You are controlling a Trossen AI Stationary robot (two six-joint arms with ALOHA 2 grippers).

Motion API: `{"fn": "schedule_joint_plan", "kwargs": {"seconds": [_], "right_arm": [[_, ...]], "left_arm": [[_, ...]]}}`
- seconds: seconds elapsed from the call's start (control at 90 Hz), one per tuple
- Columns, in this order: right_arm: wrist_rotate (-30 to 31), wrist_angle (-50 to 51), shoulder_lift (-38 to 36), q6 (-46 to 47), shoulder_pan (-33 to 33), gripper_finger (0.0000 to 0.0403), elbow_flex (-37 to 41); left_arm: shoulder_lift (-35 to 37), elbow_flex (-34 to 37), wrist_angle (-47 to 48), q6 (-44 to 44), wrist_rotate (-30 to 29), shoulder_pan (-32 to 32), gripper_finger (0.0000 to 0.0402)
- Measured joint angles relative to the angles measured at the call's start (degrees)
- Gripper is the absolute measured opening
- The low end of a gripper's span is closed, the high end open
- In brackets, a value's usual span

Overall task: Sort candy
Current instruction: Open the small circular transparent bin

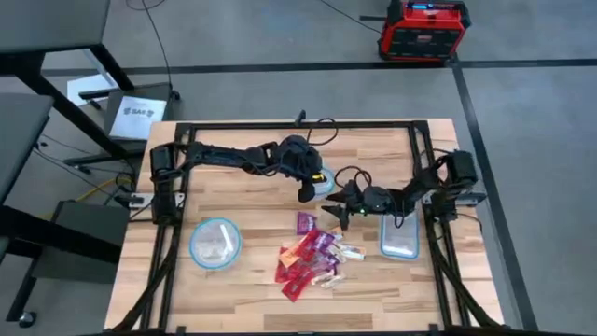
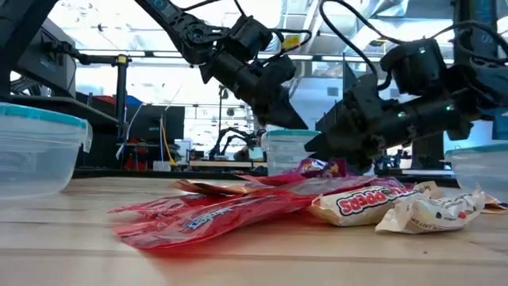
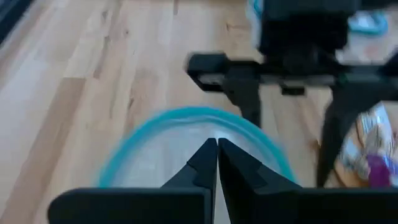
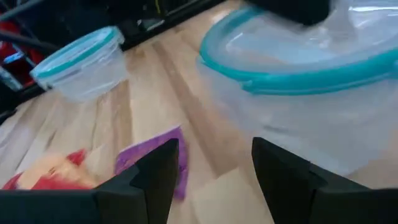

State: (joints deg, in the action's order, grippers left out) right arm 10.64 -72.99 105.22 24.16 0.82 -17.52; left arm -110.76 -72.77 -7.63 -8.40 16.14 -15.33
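near the table's middle, the candy (image 1: 311, 257) lies heaped on the wood between the round bowl (image 1: 215, 243) and the rectangular tub (image 1: 399, 235). just behind the heap, the right gripper (image 1: 341, 211) hangs low with fingers spread and empty (a purple sweet (image 4: 163, 149) lies right below them). the left gripper (image 3: 217, 155), pinched together on nothing, hovers over a second bowl (image 3: 186, 146) beside it.

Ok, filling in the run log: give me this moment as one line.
left pincer: shut, over small round bowl | right pincer: open, empty, near purple candy | candy pile: mid-table | tub: right
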Motion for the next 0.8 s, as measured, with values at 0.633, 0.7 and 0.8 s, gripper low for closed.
{"fn": "schedule_joint_plan", "kwargs": {"seconds": [0.633, 0.7, 0.8], "right_arm": [[-11.7, -7.8, 0.2, -1.6, 4.2, 0.0191, 0.3], [-13.9, -10.0, 0.2, -1.7, 4.7, 0.0191, 0.3], [-19.2, -14.6, -0.4, -2.1, 5.2, 0.0191, 0.0]], "left_arm": [[-3.4, -0.2, 0.4, -0.5, 3.3, 0.6, 0.0000], [-3.3, -0.2, 0.3, -0.1, 3.4, 0.6, 0.0000], [-3.8, -0.2, 0.0, 0.5, 3.5, 0.7, 0.0000]]}}
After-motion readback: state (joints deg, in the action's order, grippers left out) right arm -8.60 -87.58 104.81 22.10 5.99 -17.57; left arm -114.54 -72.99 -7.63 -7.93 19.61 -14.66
